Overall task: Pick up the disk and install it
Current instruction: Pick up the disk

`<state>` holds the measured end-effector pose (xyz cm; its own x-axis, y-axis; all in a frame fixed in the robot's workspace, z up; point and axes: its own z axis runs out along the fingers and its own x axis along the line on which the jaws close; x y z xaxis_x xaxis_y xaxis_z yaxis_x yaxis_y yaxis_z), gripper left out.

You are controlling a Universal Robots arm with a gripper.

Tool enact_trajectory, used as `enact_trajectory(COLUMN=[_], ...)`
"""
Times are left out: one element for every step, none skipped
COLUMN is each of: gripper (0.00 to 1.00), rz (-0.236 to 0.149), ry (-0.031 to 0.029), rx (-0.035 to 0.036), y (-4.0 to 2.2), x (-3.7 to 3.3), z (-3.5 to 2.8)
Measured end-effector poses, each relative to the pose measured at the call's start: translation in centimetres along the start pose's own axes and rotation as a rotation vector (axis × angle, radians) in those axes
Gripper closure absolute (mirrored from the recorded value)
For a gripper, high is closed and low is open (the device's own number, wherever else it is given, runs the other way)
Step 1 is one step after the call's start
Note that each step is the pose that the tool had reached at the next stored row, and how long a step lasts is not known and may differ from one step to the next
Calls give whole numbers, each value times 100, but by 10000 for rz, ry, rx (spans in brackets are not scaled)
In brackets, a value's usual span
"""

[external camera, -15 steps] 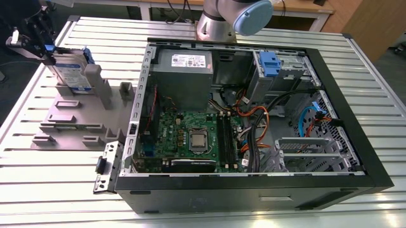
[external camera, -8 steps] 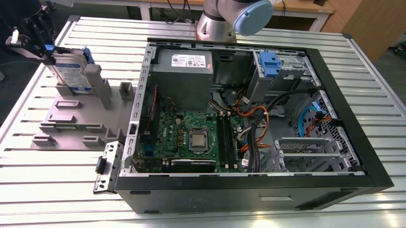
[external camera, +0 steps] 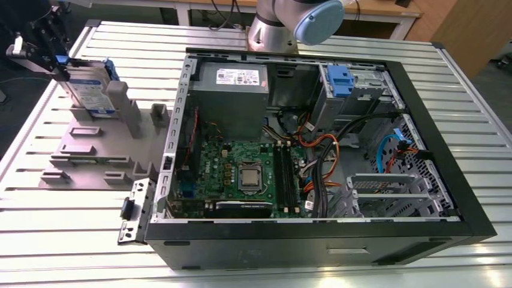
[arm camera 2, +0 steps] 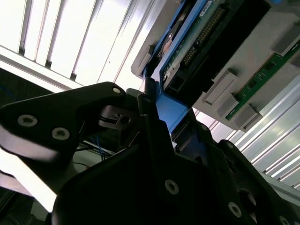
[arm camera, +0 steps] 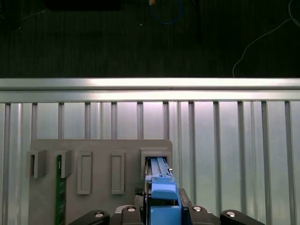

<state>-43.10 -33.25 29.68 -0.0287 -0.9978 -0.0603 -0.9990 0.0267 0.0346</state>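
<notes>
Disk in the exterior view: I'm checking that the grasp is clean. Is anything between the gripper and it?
Nothing visible is between them. The gripper has its jaws closed on the blue bracket edging the disk, which stands upright in a slot of the grey holder.

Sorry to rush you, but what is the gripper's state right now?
The gripper is closed on the disk, which stands upright in the grey holder.
</notes>
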Motion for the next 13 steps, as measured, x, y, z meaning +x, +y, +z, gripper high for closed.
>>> enact_trajectory(gripper=[64,62,62,62,56,56,56,56,56,56,56,56,56], rz=[0,0,0,0,0,0,0,0,0,0,0,0,1], ry=[0,0,1,2,1,0,0,1,1,1,0,1,1], rx=[0,-1,-3,-4,-2,-1,-1,-1,-1,-1,0,-3,-2], y=[0,0,0,0,0,0,-1,-1,-1,-1,-2,-2,-2], x=[0,0,0,0,0,1,1,1,2,2,3,2,-1], z=[0,-2,-2,-1,5,11,17,25,36,46,55,58,61])
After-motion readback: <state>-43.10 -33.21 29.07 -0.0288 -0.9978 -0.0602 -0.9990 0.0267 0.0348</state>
